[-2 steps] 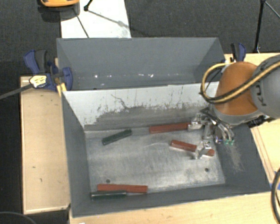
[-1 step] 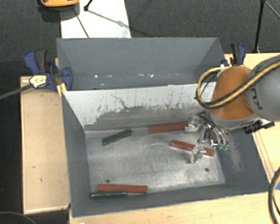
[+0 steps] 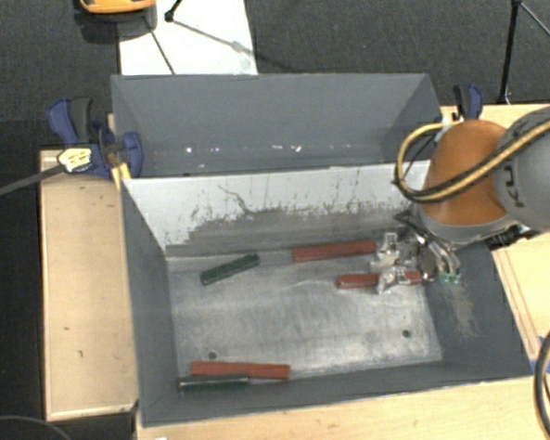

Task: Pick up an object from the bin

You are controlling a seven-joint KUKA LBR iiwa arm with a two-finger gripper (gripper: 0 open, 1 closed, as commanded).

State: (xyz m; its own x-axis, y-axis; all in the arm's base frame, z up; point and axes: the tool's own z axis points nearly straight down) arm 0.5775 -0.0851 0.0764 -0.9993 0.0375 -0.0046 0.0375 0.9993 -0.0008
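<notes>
Bin [image 3: 150, 296] floor: five sticks. My gripper [image 3: 391, 270] sits in the right half, towards the back wall, and my arm comes in from the right. The short stick [image 3: 356, 280] lies at my gripper's fingers, with its right end showing to their right; I cannot tell whether they touch. The long stick [image 3: 334, 251] lies just behind the short stick, along the foot of the back wall. The left stick [image 3: 229, 268] lies well left of both, slightly tilted. At front left are two more: the rear stick [image 3: 240, 369], with the front stick [image 3: 213, 383] close against it, nearer the front wall.
</notes>
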